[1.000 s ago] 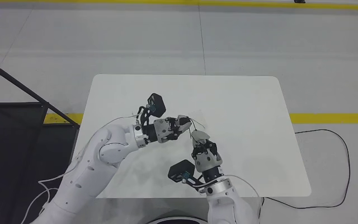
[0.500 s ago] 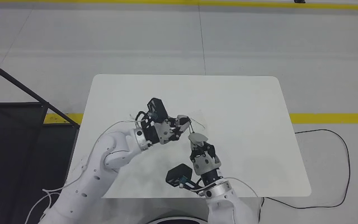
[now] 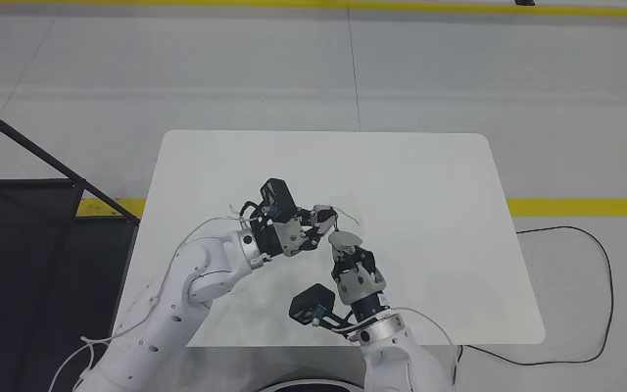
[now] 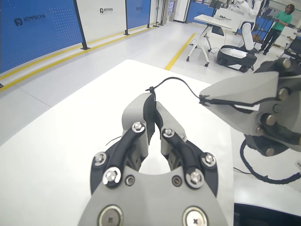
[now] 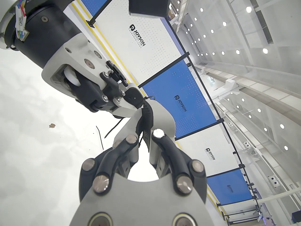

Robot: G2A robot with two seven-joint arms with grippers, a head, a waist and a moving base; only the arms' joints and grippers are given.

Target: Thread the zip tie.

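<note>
Zip tie arcs above the middle of the table. The left gripper has its fingers closed on the tie by its head. The right gripper, just to the right, pinches the arc's other end tight.

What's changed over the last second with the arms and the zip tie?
The left gripper has edged toward the right gripper, its wrist rolling and elbow swinging back toward the robot; the right gripper nudged slightly closer too. Nothing was grabbed or released: both stay shut on the zip tie, which still arcs between them above the table.
</note>
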